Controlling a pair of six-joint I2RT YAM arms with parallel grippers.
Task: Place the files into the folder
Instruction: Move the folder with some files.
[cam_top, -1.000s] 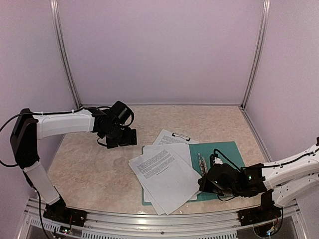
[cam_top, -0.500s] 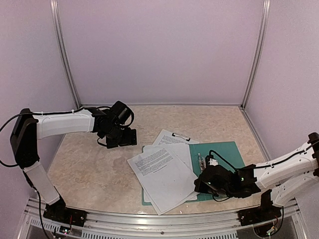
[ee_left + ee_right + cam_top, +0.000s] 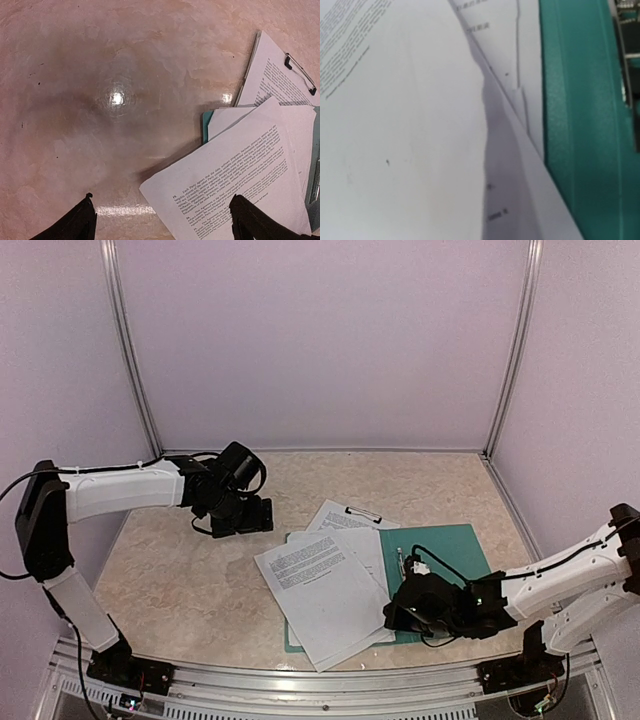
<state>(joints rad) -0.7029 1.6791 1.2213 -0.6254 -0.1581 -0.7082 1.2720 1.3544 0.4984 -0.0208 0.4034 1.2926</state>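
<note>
The tabletop is a glossy, beige marbled surface that throws back lamp glare, closed in by matte pale lilac walls joined at thin metal posts. The folder lies opened flat at right of centre. It is thin teal card with straight edges and a small metal clip along its inner spine. The files, smooth white sheets printed with black text, lie in a loose fan across the folder's left half. Their corners are skewed, and the top sheet overhangs the folder's left and near edges onto bare tabletop. Just beyond them a pale clipboard with a silver wire clip carries another printed sheet, partly tucked under the fan. The left fingers, black and tapered, stand spread wide and grip nothing. They hang over open tabletop just left of centre, with the nearest sheet corner between their tips in the wrist view. The right fingers are closed, low at the right edge of the fan, over the folder. Its wrist view is filled by white paper and teal card, and I cannot tell whether a sheet is pinched. Wide clear surface lies to the left and far side.
</note>
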